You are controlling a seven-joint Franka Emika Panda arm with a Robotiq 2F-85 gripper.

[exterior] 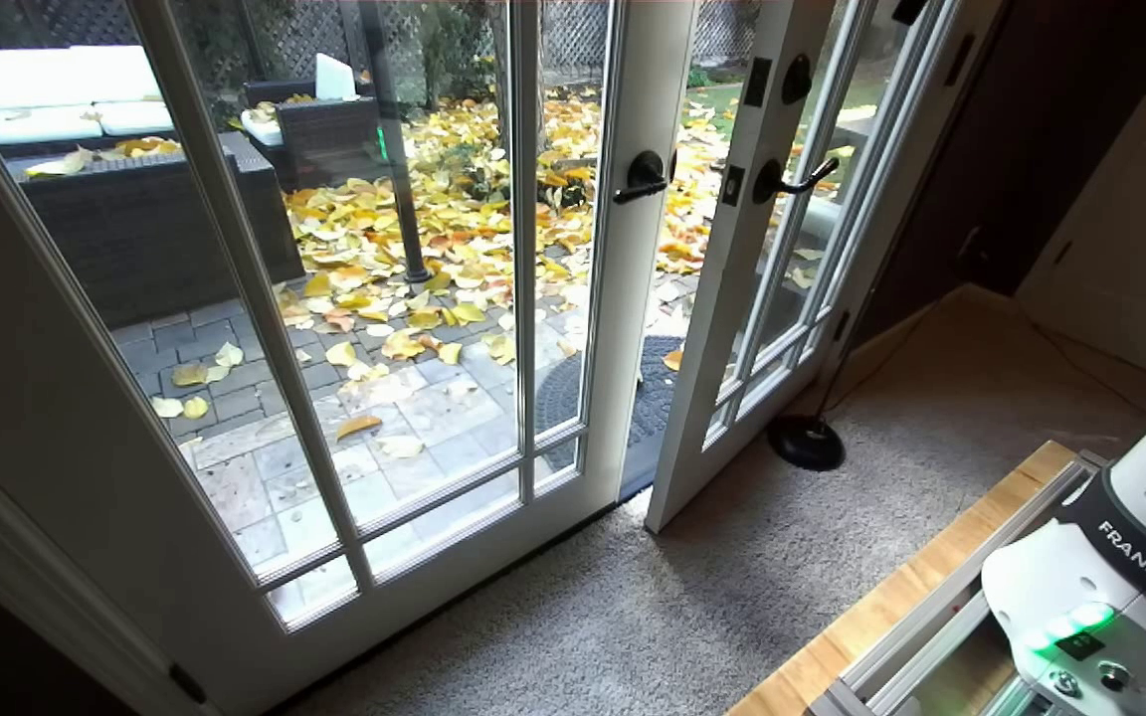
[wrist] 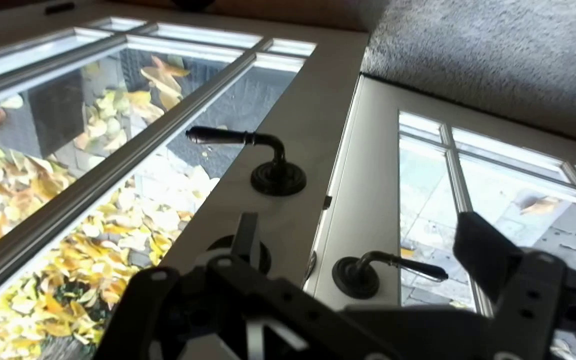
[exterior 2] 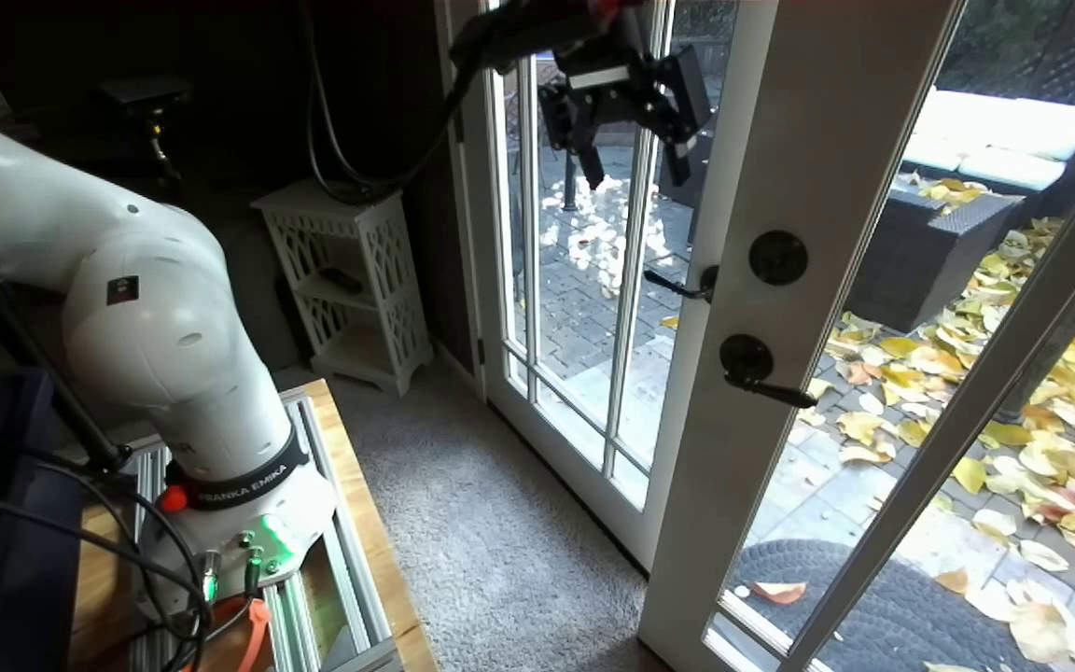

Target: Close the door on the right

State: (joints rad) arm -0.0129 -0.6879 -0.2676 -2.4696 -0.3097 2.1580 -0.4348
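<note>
The door (exterior: 717, 298) is a white-framed glazed leaf standing ajar, its free edge swung inward over the carpet, with a gap to the matching leaf. In an exterior view the door (exterior 2: 701, 495) shows its dark lever handle (exterior 2: 766, 381) and round deadbolt (exterior 2: 778, 258). In the wrist view the door (wrist: 313, 130) is at the left, with its handle (wrist: 223, 136). My gripper (exterior 2: 636, 173) is open and empty, pointing down at upper height near the free edge. In the wrist view one finger of the gripper (wrist: 358, 227) partly covers the deadbolt (wrist: 266, 257). No contact is visible.
The matching leaf (exterior: 608, 398) looks shut and has its own lever handle (exterior: 645, 179). A black round base (exterior: 807, 443) with a thin pole stands by the door's foot. A wood-edged robot table (exterior 2: 379, 569) and a white shelf stand (exterior 2: 388, 308) are also inside.
</note>
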